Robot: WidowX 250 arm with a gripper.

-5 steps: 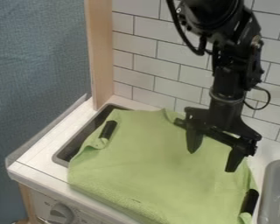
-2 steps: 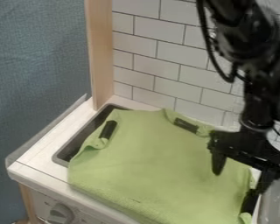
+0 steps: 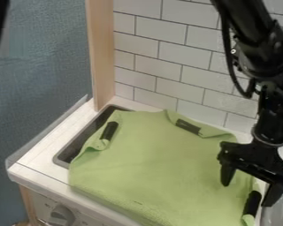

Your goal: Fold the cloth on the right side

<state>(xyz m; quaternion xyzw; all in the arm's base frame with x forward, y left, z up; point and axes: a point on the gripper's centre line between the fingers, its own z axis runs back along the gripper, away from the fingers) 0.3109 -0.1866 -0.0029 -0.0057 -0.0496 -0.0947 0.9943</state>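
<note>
Where the white counter [image 3: 40,154] meets the tiled wall [image 3: 150,66], a light-green fabric cloth [image 3: 155,163] lies spread partly over a dark sunken basin [image 3: 79,145].
The black two-finger gripper [image 3: 248,194] hangs by its right side, jaws apart; three black strips [image 3: 188,126] sit along its edges.

Downturned pincer [image 3: 248,193], spread wide
</note>
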